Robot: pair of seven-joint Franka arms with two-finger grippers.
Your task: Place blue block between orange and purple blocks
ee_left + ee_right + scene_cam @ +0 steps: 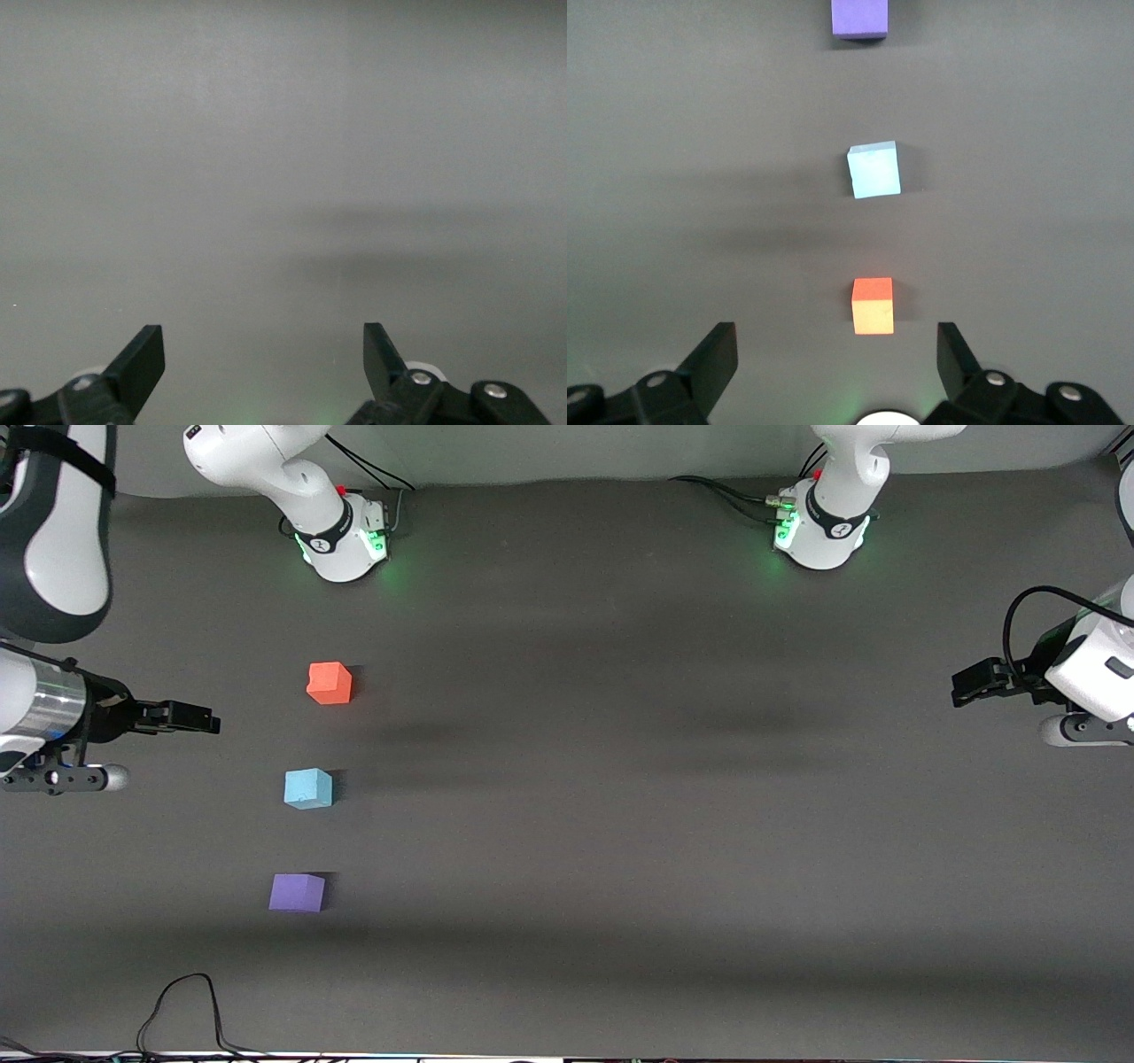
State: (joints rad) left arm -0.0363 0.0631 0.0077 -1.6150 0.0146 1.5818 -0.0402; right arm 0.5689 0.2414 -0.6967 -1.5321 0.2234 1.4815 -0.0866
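The right gripper (213, 722) hangs with fingers spread and empty over the table (620, 779) at the right arm's end; beside it three blocks stand in a row, well apart: the orange block (330, 683) farthest from the front camera, the blue block (308, 788) between, the purple block (297, 892) nearest; the left gripper (957, 689) waits at the left arm's end, fingers spread, holding nothing.
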